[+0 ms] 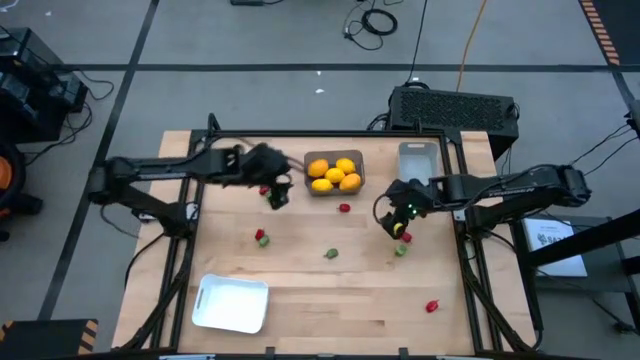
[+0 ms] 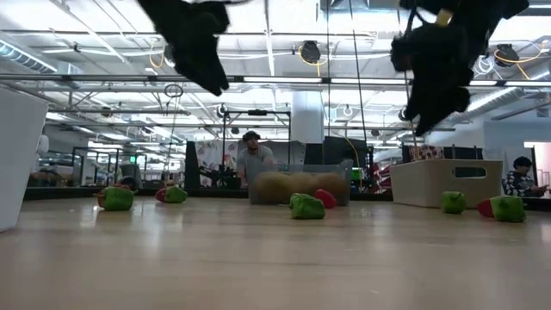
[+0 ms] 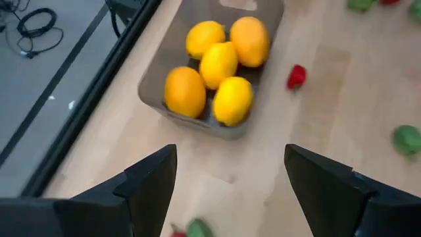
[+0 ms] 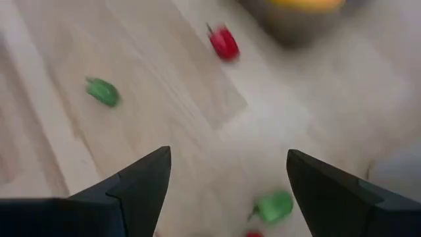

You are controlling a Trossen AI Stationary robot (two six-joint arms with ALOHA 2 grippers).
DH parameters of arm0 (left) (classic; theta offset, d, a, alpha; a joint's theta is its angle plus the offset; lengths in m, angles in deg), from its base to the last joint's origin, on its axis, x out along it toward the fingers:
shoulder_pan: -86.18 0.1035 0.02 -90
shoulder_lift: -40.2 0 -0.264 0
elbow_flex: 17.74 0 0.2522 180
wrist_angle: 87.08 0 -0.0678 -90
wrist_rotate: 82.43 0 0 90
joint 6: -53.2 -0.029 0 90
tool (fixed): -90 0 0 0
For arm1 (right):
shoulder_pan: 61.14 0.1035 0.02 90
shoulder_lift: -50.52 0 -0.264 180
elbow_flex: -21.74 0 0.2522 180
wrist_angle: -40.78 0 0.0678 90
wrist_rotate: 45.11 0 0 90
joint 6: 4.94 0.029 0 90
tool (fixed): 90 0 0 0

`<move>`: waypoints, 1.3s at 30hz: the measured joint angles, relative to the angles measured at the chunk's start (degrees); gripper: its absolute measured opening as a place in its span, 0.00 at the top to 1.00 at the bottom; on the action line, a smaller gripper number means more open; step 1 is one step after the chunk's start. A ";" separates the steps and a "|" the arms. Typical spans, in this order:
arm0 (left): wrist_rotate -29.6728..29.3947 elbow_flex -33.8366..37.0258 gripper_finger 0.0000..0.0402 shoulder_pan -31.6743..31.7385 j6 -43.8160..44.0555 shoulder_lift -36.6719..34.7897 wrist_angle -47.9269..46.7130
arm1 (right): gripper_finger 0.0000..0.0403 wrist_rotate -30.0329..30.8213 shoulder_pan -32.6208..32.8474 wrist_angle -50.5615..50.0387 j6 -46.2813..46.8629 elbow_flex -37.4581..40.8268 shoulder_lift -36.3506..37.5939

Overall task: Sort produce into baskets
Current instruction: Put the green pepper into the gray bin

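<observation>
With five yellow and orange fruits (image 1: 334, 174) already binned in the dark grey bin (image 1: 358, 183), the loose red and green pieces (image 1: 331, 254) scattered on the worktop (image 1: 330, 300) are judged light, hard and slippery, best pinched across their middles, while the left end effector (image 3: 230, 191) and the right end effector (image 4: 228, 191) are both seen partly open and empty.

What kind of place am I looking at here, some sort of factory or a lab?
Most likely a robotics lab or workshop, not a factory line. A light wooden table in a black metal frame stands on a grey concrete floor with loose cables, and the low view shows a big open hall with ceiling trusses, desks and a seated person.
</observation>
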 joint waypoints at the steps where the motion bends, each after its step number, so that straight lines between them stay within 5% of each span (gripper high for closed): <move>1: -0.15 2.32 0.28 -0.91 0.52 -2.05 2.46 | 0.27 0.00 0.32 -0.87 1.94 0.00 -1.02; 10: -0.40 21.54 0.28 -6.24 5.34 -16.97 26.06 | 0.27 0.26 2.54 -3.88 20.61 0.00 -11.58; 19: -0.43 30.24 0.28 -7.37 4.91 -18.78 44.38 | 0.27 4.07 3.59 -8.57 30.42 0.00 -15.08; 39: 0.05 31.02 0.28 -7.70 3.40 -17.71 43.40 | 0.28 7.39 4.40 -5.55 35.00 -0.04 -24.70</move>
